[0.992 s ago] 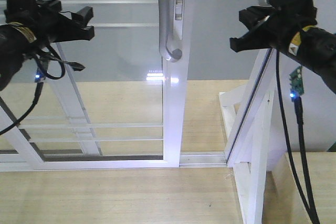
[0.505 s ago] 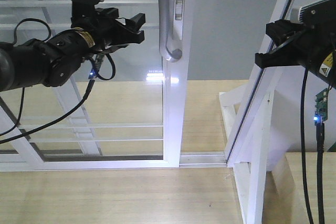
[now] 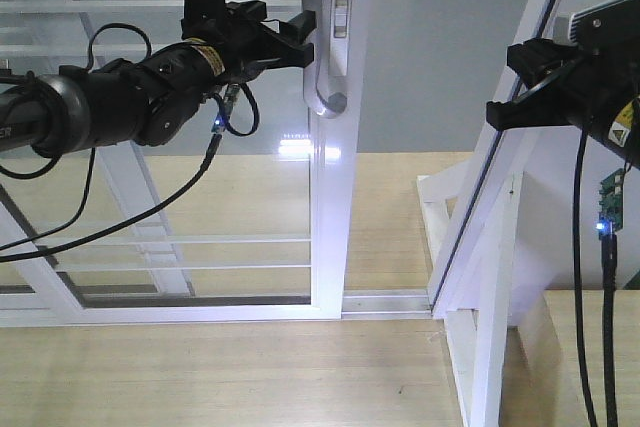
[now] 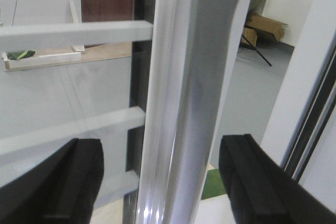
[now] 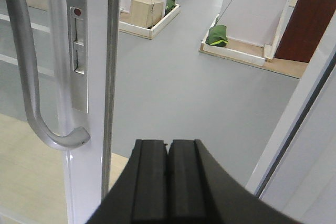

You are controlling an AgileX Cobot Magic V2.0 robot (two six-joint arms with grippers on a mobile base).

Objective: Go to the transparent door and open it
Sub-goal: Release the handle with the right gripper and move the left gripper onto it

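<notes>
— Placement of the left gripper (image 3: 303,35) is asked first: how is it seen?
— It is seen at the upper left, raised to the curved handle (image 3: 326,99) of the transparent door (image 3: 330,227). Its fingers (image 4: 63,182) are spread wide. In the left wrist view the handle is framed between them and touched by neither.
— And where is the door found?
— It is found in the middle, upright on its bottom track (image 3: 390,303). The handle is fixed on its right stile, beside a lock plate (image 5: 79,61). Thin white bars (image 3: 200,253) are carried across the glass.
— What is shown on the right?
— The right gripper (image 5: 168,174) is held well apart from the handle, near another white-framed panel (image 3: 495,177). Its fingers are pressed together, and nothing is held between them.
</notes>
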